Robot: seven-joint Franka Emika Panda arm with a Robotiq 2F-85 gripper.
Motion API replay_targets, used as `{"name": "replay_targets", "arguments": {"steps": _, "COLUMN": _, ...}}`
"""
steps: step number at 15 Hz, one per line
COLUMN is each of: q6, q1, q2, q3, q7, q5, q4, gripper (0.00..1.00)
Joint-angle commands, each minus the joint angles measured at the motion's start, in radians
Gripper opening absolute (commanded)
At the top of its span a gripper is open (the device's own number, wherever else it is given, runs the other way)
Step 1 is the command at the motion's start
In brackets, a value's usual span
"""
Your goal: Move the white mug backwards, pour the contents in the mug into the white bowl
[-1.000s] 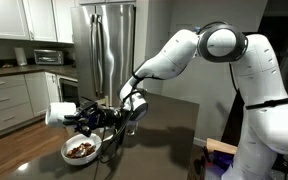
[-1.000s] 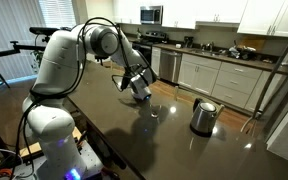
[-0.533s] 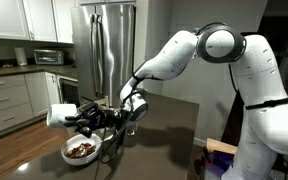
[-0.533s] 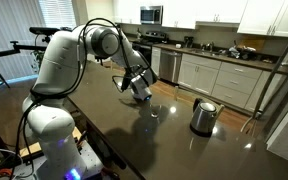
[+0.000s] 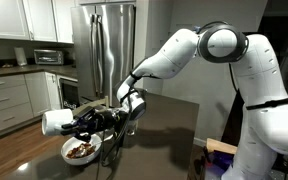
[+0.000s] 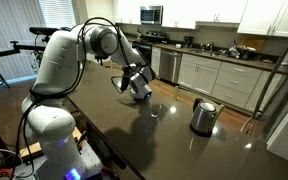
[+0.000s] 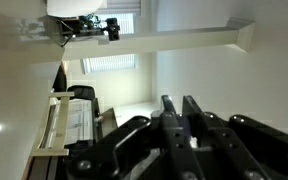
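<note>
In an exterior view the white mug (image 5: pixel 54 122) lies tipped on its side in the air, up and to the left of the white bowl (image 5: pixel 81 151), which has brown bits in it. My gripper (image 5: pixel 70 122) is shut on the mug at its right end. Seen from the opposite side, the gripper (image 6: pixel 139 88) hangs over the dark table with the arm's own white wrist under it; mug and bowl cannot be made out there. In the wrist view the gripper (image 7: pixel 181 105) shows two black fingers almost together, and the mug itself is not clearly seen.
A steel kettle (image 6: pixel 203 116) and a clear glass (image 6: pixel 156 112) stand on the dark table (image 6: pixel 174 150) to the right of the gripper. A steel fridge (image 5: pixel 109 50) and kitchen counters (image 6: pixel 224 60) lie behind. The robot's base (image 6: pixel 49 130) is at the table's edge.
The mug has dropped a little. The gripper stays shut.
</note>
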Motion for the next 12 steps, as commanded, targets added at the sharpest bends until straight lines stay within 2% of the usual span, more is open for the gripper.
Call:
{"name": "replay_targets", "arguments": {"steps": 1, "q6": 0.09, "q1": 0.041, "q2": -0.039, "q3": -0.007, "q7": 0.032, "q5": -0.105, "q4": 0.03, "gripper": 0.08}}
{"name": "replay_targets", "arguments": {"steps": 8, "q6": 0.292, "q1": 0.109, "q2": -0.065, "q3": 0.007, "q7": 0.078, "q5": -0.399, "q4": 0.096, "gripper": 0.08}}
{"name": "replay_targets", "arguments": {"steps": 12, "q6": 0.395, "q1": 0.119, "q2": -0.08, "q3": 0.021, "q7": 0.118, "q5": -0.573, "q4": 0.122, "gripper": 0.08}}
